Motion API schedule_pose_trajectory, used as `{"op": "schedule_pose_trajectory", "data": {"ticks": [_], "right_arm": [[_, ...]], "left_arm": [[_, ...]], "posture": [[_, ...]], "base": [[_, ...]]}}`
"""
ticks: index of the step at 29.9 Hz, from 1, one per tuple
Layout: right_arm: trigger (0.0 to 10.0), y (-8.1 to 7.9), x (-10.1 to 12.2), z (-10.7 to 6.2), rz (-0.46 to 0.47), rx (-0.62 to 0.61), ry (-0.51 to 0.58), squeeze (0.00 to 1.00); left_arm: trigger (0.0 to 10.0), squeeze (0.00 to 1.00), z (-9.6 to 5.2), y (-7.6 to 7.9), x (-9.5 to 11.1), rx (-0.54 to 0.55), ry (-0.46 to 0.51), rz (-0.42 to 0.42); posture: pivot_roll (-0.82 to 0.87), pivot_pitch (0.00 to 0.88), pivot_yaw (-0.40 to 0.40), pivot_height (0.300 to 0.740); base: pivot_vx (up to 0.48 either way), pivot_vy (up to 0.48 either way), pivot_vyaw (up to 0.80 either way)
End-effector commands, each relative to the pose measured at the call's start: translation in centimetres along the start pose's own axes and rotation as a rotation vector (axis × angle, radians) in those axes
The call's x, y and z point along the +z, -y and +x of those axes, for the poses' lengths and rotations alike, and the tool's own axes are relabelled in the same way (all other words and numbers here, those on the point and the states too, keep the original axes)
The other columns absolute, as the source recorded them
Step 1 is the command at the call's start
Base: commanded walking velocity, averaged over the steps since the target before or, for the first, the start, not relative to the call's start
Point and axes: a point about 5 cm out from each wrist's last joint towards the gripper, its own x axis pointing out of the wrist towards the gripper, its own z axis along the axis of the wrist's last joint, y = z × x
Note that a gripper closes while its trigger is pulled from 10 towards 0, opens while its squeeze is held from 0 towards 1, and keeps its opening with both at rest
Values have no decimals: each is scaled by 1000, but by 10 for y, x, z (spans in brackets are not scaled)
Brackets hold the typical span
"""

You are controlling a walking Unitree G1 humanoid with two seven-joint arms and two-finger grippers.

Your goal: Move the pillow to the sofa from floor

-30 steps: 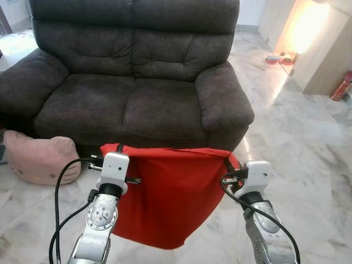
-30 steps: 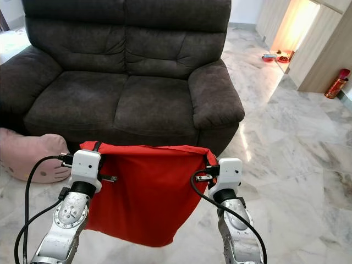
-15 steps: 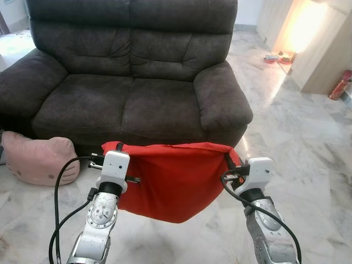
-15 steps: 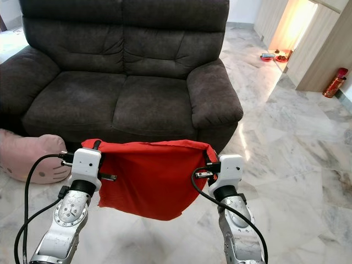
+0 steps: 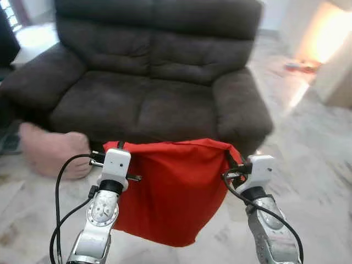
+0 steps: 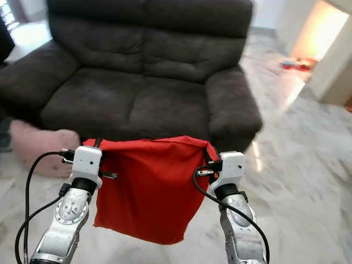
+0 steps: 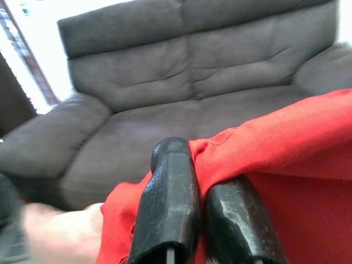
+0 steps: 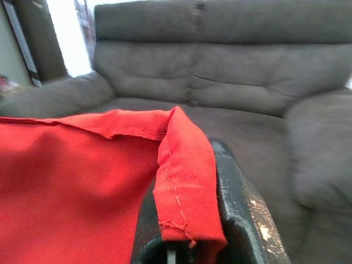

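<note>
I've got the limp red cloth pinched by left end effector [image 7: 201, 187] and right end effector [image 8: 190, 206]; long axis spans between them, dark grey plush sofa [image 5: 148, 104] straight ahead of both, equally near.

A dark grey two-seat sofa [image 5: 159, 82] stands on a pale marble floor [image 5: 319, 137]. Warm light glows from a doorway [image 5: 330, 38] at right.
</note>
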Motion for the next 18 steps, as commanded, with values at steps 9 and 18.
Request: {"op": "schedule_pose_trajectory", "data": {"ticks": [9,18], "right_arm": [[10000,16,12,-3,-20,-41,41,0],[10000,17,11,-3,-32,-40,34,0]], "left_arm": [[10000,0,11,8,34,-6,155,-41],[10000,0,10,8,34,-5,153,-42]], "posture": [[139,14,-80,740],[141,7,-82,740]], "base": [[389,0,0],[385,0,0]]}}
